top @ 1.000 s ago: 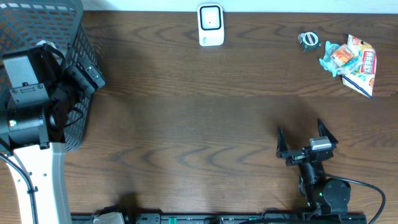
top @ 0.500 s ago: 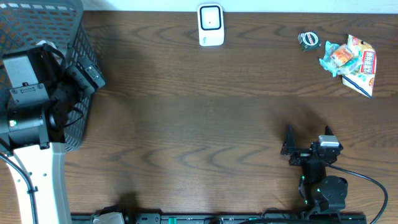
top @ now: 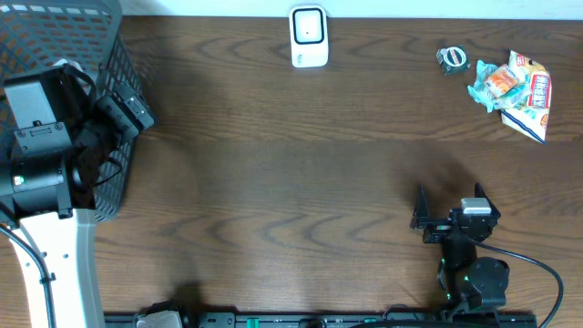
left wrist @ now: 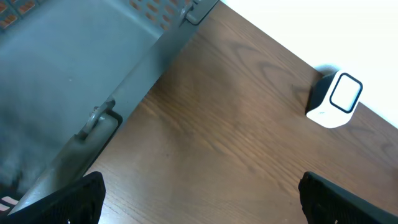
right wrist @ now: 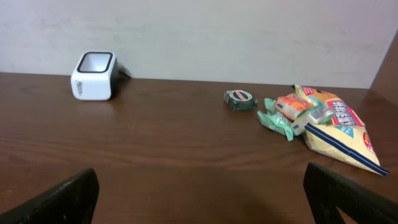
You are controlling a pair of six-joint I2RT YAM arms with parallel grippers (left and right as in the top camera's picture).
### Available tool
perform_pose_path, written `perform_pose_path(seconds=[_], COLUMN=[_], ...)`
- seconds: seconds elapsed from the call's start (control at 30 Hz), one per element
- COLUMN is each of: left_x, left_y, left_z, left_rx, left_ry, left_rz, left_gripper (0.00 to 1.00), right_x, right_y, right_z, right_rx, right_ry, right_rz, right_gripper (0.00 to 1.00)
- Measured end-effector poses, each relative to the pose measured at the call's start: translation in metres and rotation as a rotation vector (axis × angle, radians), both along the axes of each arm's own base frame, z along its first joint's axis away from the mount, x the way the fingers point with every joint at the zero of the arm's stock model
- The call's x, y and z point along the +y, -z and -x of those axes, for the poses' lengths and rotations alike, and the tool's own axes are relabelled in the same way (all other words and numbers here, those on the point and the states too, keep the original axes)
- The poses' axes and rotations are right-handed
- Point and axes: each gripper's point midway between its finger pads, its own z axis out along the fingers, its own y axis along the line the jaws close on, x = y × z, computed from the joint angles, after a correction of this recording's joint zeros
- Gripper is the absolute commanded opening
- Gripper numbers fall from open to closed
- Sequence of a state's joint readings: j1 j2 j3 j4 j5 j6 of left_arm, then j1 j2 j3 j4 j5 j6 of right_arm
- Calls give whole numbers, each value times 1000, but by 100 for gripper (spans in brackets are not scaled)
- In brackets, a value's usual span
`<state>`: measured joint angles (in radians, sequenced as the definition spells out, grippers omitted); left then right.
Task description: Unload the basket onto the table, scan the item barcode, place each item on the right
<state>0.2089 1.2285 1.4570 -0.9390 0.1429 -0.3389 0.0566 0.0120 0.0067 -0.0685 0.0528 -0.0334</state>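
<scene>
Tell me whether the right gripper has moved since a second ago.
Yes. The right gripper pulled slightly back, away from the scanner.

I get soft, even, rather dim light. In my left wrist view the basket at ten o'clock blurs; the scanner throws a faint shadow toward nine.

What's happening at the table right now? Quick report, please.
Left pincer open, empty, by the basket. Right pincer open, empty, near the front edge. Snack packets untouched at far right; scanner at back centre. Nothing in the way.
</scene>
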Motion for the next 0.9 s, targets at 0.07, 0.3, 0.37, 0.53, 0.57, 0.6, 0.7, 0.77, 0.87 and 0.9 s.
perform_pose_path(seconds=[0.07,0.3,0.37,0.53,0.57,0.6,0.7,0.77,0.87,0.9], left_x=[0,0,0,0,0,0,0,0,0,0], left_y=[0,0,0,0,0,0,0,0,0,0], left_z=[0,0,0,0,0,0,0,0,0,0], left_rx=[0,0,0,0,0,0,0,0,0,0], left_ry=[0,0,0,0,0,0,0,0,0,0], left_rz=[0,0,0,0,0,0,0,0,0,0], left_gripper=[98,98,98,98,98,98,98,98,98,98], right_x=[0,0,0,0,0,0,0,0,0,0], right_y=[0,0,0,0,0,0,0,0,0,0], right_z=[0,0,0,0,0,0,0,0,0,0], right_rx=[0,0,1,0,0,-1,-1,-1,-1,-1], right_ry=[0,3,3,4,4,4,4,4,4,4], right_rz=[-4,-43,-52,-56,-56,-56,-56,-56,-56,-56], right_gripper=[99,99,99,99,99,99,99,99,99,99])
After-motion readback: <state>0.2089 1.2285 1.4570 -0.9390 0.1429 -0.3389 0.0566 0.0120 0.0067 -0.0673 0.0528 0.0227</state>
